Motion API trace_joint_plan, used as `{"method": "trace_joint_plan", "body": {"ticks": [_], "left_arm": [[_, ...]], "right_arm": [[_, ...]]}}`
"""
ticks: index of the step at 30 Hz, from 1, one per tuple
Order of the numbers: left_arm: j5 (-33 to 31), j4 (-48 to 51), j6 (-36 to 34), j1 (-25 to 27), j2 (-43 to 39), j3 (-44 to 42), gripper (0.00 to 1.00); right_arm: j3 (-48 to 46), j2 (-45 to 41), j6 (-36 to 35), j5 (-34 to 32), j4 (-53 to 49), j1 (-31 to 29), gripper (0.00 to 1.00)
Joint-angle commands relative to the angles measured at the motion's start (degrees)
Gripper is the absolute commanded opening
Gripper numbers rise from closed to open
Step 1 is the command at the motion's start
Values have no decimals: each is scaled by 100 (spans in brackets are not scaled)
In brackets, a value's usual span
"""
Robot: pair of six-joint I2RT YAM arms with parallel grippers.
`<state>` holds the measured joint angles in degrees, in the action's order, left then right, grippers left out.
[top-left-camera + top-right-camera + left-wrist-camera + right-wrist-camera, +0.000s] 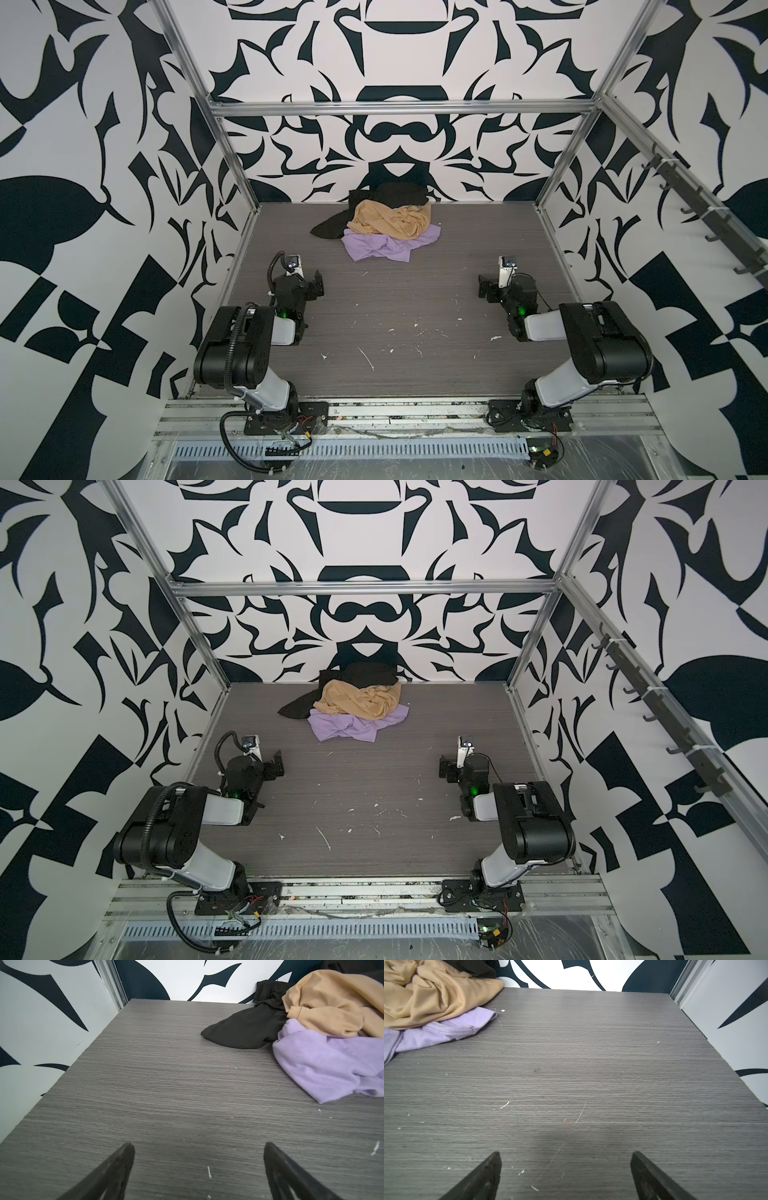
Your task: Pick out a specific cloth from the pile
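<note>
The cloth (pixel 384 249) is seen at the near edge of the pile (pixel 386 220), partly covered by a tan garment (pixel 374 216); left fingers (pixel 116 1169) and right fingers (pixel 483 1176) are spread wide, empty, above the surface (pixel 395 316)

A pile (pixel 386 224) of 3 garments lies at the back of a grey table (pixel 395 324). The lilac cloth (pixel 384 248) is in front, partly under a tan-orange garment (pixel 388 219), with a black garment (pixel 401 193) behind. The left gripper (pixel 317 284) and right gripper (pixel 483 286) sit well apart from it.
</note>
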<state>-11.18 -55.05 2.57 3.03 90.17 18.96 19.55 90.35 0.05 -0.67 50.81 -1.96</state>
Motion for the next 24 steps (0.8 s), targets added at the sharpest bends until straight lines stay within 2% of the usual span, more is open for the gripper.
{"method": "trace_joint_plan", "body": {"ticks": [1, 15, 21, 24], "left_arm": [[-24, -94, 41, 16, -48, 90, 99], [-38, -23, 30, 32, -236, 45, 99], [-419, 521, 75, 85, -689, 140, 99], [-353, 1395, 85, 84, -1115, 445, 99]], "right_arm": [[69, -133, 53, -91, 149, -15, 99], [6, -244, 214, -429, 199, -36, 99], [228, -1122, 135, -981, -930, -312, 99], [432, -1701, 176, -1402, -1638, -476, 99]]}}
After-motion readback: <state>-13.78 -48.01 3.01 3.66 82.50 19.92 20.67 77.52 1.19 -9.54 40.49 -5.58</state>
